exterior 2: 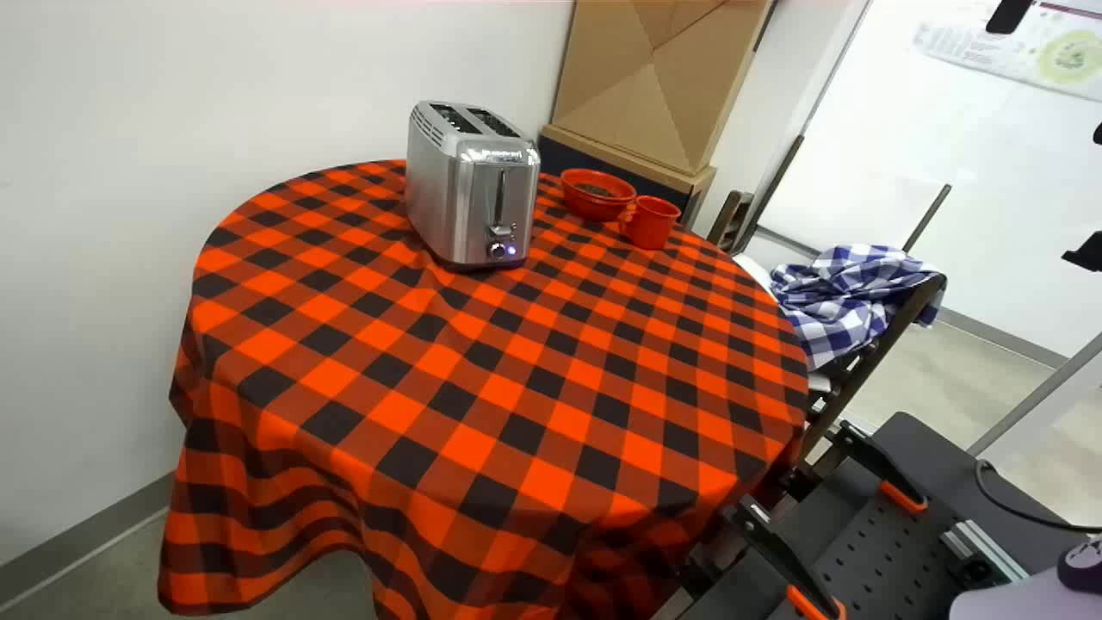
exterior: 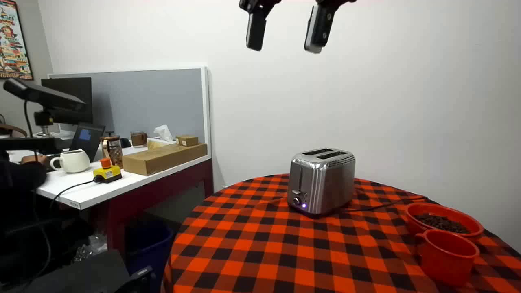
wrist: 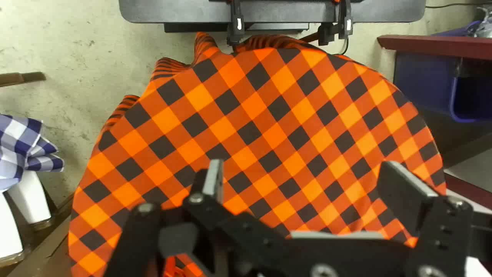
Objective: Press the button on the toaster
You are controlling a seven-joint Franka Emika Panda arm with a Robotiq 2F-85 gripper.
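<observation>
End effector (exterior: 283,49), spread wide, above a cloth-covered table (exterior: 244,240) bearing a silver toaster (exterior: 325,185).
In an exterior view, the toaster stands between five and six o'clock from the end effector, its violet light (exterior: 304,206) lit. Between three and four o'clock from the toaster, a red bowl (exterior: 447,211) contains dark brown beans (exterior: 441,223); at six o'clock from the bowl, just beside it, stands a red cup (exterior: 447,262), bottom hidden. Near nine o'clock from the toaster, a white mug (exterior: 74,161) occupies a desk (exterior: 93,191).
</observation>
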